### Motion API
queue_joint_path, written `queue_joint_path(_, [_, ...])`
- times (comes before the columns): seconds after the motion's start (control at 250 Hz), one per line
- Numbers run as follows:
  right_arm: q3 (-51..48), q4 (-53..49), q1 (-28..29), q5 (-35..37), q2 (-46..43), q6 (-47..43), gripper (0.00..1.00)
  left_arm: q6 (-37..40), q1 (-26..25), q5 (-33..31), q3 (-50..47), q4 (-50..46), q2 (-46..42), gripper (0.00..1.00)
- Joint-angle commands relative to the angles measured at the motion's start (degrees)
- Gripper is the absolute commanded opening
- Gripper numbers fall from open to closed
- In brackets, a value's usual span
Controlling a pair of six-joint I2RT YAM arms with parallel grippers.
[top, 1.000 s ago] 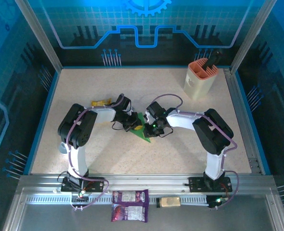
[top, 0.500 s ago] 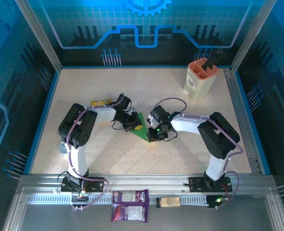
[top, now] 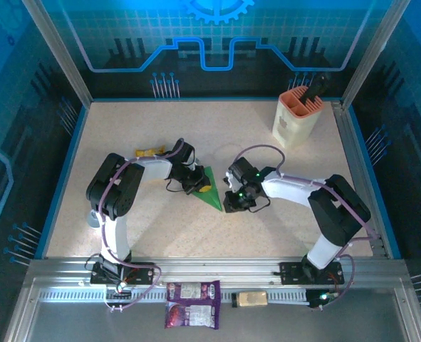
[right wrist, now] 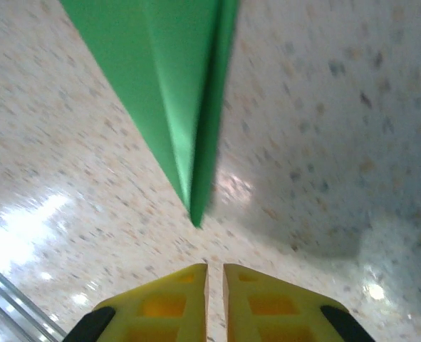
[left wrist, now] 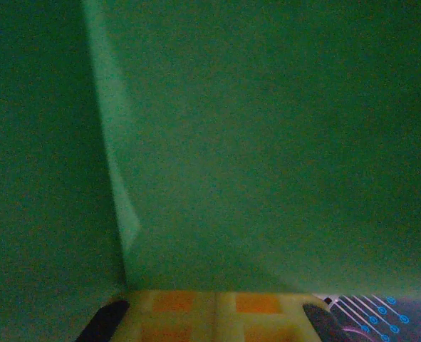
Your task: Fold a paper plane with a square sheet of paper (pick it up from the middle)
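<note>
1. The paper plane, a narrow creased green dart, sits about mid-worktop, well apart from every edge. Its point is aimed toward the near edge.
2. The left gripper is at the dart's wide end on the left side, jaws fully closed and pinching the paper. On the left wrist view, green sheet rises right off the yellow pads and a crease line runs up it. It looks like an anchor grip, probably to keep the folds from springing open or sliding.
3. The right gripper is just beside the dart's tip, on the right and nearer the near edge. The right wrist view shows its fingertips almost together, only a thin slit between them and nothing in it.
4. The tip of the paper lies just ahead of those fingertips, apart and not touched.
5. Judgement: closed jaws low by the tip suit pressing or sliding along a crease. A push risks skidding the dart under the left hold.
</note>
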Motion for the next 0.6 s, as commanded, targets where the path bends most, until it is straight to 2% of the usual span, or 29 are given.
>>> queue_joint_path(0.0, [4.4, 1.0, 1.1, -1.1, 2.8, 0.1, 0.15, 0.2, 0.0, -10.5, -2.8, -8.6, 4.4, 0.04])
queue_joint_path(0.316, [8.1, 5.0, 2.8, -0.6, 9.2, 3.0, 0.11, -0.4, 0.0, -11.3, -2.8, -9.4, 5.2, 0.04])
queue_joint_path(0.595, [6.3, 3.5, 2.8, 0.8, 9.9, 2.7, 0.10, -0.5, 0.0, -12.3, -2.8, -10.3, 5.9, 0.03])
